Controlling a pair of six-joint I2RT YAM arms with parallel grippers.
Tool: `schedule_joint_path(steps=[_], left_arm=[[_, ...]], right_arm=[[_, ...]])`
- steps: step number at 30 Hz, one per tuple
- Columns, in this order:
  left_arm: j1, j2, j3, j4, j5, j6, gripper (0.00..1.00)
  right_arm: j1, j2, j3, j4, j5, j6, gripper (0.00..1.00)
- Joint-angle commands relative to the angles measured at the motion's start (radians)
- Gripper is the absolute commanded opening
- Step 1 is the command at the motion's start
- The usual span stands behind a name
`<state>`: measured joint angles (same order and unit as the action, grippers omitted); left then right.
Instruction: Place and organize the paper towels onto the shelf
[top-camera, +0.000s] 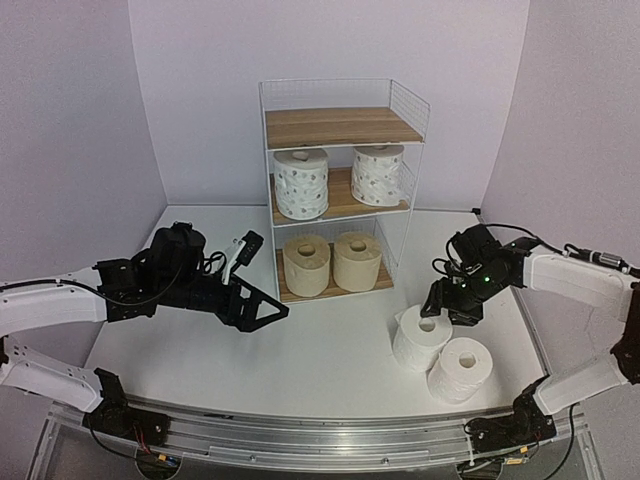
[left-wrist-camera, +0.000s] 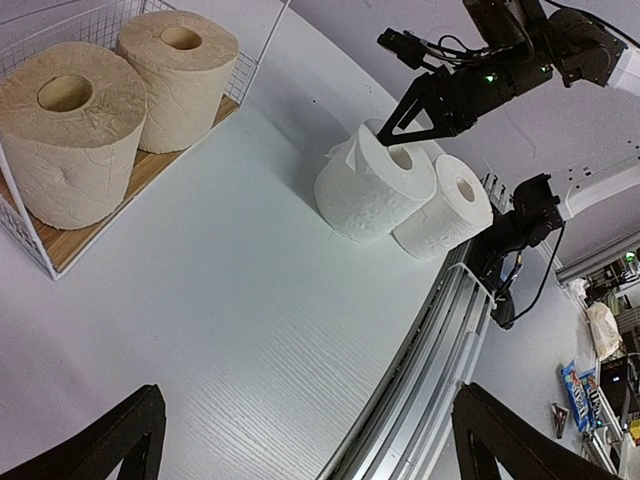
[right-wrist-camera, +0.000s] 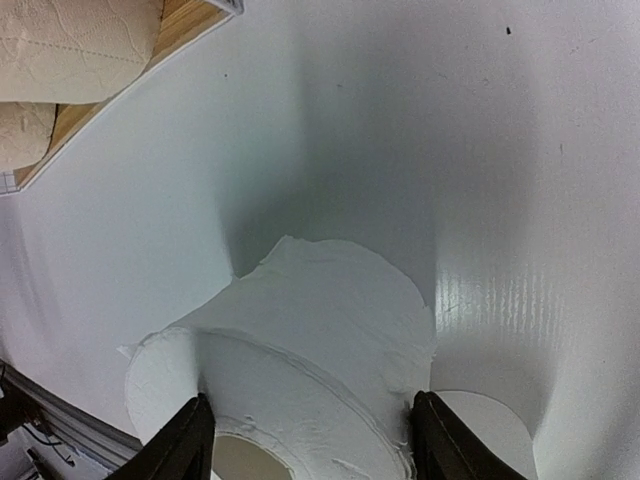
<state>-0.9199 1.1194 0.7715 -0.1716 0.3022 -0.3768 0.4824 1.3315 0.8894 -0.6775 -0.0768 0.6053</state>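
Note:
The shelf (top-camera: 343, 128) stands at the table's back middle. Its top board is bare. Two dotted white rolls (top-camera: 301, 183) stand on the middle board. Two beige rolls (top-camera: 307, 264) stand on the bottom board, also in the left wrist view (left-wrist-camera: 70, 140). Two plain white rolls stand on the table at the right, touching: one (top-camera: 421, 338) and a nearer one (top-camera: 460, 369). My right gripper (top-camera: 441, 301) is open just over the farther white roll (right-wrist-camera: 320, 330), one finger by each side of its top. My left gripper (top-camera: 266, 314) is open and empty, left of the shelf's foot.
The metal rail (top-camera: 330, 435) runs along the table's near edge. Purple walls close in the back and sides. The shelf's wire mesh side (left-wrist-camera: 30, 250) shows at the left of the left wrist view.

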Motion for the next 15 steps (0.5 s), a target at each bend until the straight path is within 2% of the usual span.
schedule_joint_path(steps=[1, 3, 6, 9, 12, 15], left_arm=[[0.0, -0.002, 0.017, 0.037, -0.025, 0.007, 1.0], [-0.001, 0.004, 0.013, 0.043, -0.023, 0.002, 1.0], [-0.001, 0.015, 0.007, 0.052, -0.013, -0.002, 1.0], [-0.001, 0.028, 0.006, 0.054, -0.007, -0.005, 1.0], [0.0, 0.037, 0.007, 0.063, -0.003, -0.008, 1.0], [-0.001, 0.041, 0.006, 0.071, 0.001, -0.011, 1.0]], right_arm=[[0.006, 0.014, 0.004, -0.017, -0.122, -0.065, 0.64], [0.006, 0.013, 0.014, -0.012, -0.148, -0.085, 0.66], [0.005, 0.004, 0.019, -0.007, -0.21, -0.128, 0.84], [0.006, -0.018, 0.017, -0.011, -0.235, -0.155, 0.96], [0.005, -0.042, 0.006, -0.011, -0.241, -0.17, 0.96], [0.005, -0.071, -0.021, -0.013, -0.253, -0.166, 0.9]])
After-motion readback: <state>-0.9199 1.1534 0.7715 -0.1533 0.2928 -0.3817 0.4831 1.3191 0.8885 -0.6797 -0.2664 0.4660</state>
